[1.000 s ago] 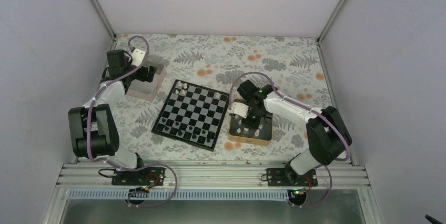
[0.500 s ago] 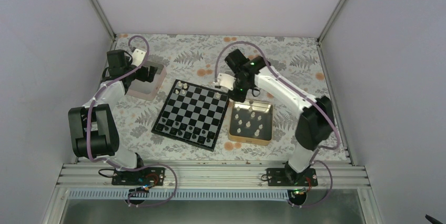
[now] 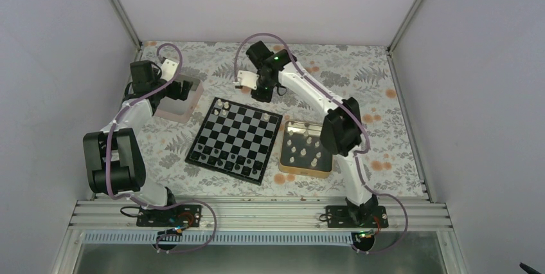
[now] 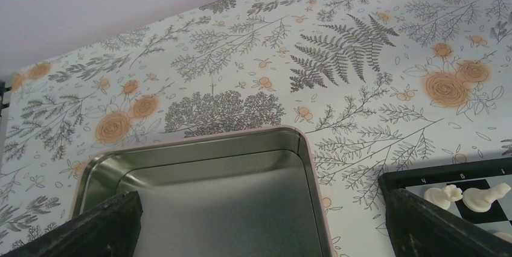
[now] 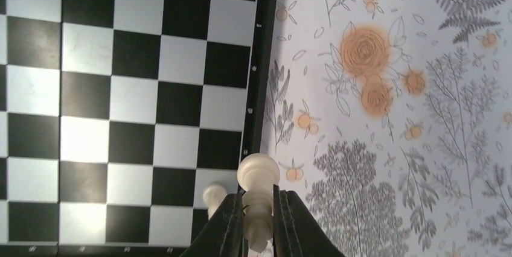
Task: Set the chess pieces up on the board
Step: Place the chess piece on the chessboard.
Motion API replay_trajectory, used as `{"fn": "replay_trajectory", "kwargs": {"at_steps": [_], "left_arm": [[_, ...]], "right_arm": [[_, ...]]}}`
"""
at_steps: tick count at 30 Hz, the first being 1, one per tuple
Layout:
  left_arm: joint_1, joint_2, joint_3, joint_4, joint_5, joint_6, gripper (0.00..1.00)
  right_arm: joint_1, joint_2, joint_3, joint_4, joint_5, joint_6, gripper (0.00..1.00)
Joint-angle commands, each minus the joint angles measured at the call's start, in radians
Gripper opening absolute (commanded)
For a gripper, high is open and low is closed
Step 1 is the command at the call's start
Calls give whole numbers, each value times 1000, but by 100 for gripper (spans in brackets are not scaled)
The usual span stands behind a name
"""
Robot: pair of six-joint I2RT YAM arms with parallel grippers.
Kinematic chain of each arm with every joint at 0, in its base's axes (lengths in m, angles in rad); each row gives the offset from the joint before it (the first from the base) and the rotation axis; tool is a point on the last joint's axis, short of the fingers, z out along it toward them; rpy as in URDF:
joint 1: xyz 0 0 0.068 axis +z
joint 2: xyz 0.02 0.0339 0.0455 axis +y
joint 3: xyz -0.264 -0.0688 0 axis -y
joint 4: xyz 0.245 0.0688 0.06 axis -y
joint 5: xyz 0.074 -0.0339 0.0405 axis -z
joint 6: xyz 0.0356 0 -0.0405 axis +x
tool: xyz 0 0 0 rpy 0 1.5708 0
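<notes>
The right fingers (image 5: 232, 227) pinch one cream chess piece (image 5: 258, 175) above the board's (image 5: 90, 94) far border, beside the floral counter (image 5: 392, 148). A white pawn (image 5: 214, 196) stands just beside it. More cream pieces (image 3: 302, 152) stand in the gold tin (image 3: 306, 170) right of the board. The left fingers (image 4: 112, 224), spread wide, hover over the pinkish tin (image 4: 305, 148).

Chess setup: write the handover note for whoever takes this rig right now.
Right fingers: shut on a white chess piece, hanging by the far border of the board.
Left fingers: open, holding nothing, over the pinkish tin, whose visible part is empty.
Done: a few white pieces stand along the board's far edge.
Left: place the held piece. Several more white chessmen wait in the gold tin.
</notes>
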Motion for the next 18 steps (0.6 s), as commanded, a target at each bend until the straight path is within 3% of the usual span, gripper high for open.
{"fn": "replay_trajectory", "kwargs": {"at_steps": [1, 18], "left_arm": [[6, 2, -2, 17, 36, 16, 100], [6, 13, -4, 18, 53, 17, 100]], "right_arm": [[16, 99, 96, -55, -20, -41, 7], [50, 200, 130, 57, -83, -34, 8]]}}
